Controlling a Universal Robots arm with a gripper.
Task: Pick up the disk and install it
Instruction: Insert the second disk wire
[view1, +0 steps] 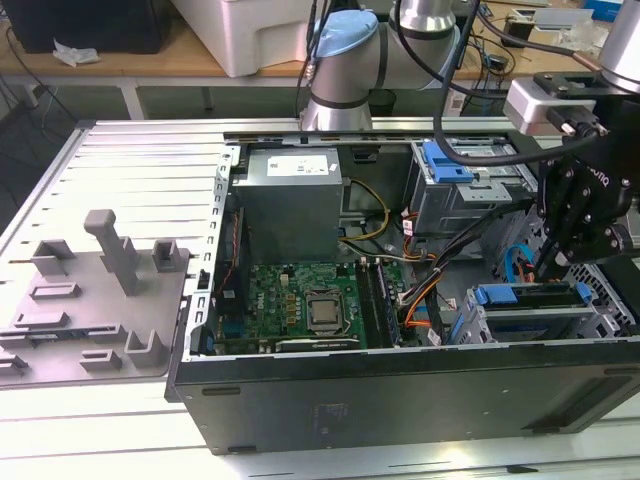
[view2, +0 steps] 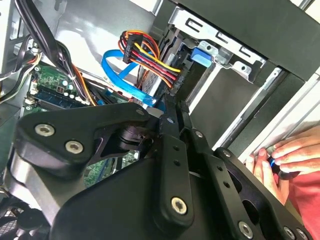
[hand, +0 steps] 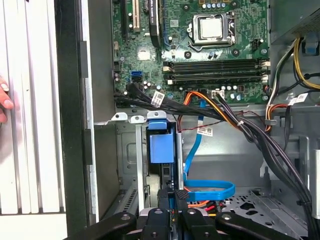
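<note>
The disk (view1: 530, 296) stands on edge in the drive cage at the front corner of the open computer case, on the exterior view's right. Its blue carrier shows along the top. In the first wrist view the disk's (hand: 161, 147) blue tab sits in the cage slot, just ahead of the fingertips. My gripper (view1: 553, 265) hangs right above the disk's near end, fingers almost shut, most likely with the edge of the disk's carrier clamped between them. The almost shut gripper (hand: 176, 195) also shows in both wrist views, close to the blue data cable (view2: 125, 75), gripper (view2: 169, 107).
A second blue carrier (view1: 445, 160) sits in the upper cage. The grey power supply (view1: 290, 195), motherboard (view1: 300, 305) and cable bundles (hand: 240, 125) crowd the case. A grey fixture (view1: 120, 260) lies on the exterior view's left. A person's hand (view2: 285, 155) rests outside the case wall.
</note>
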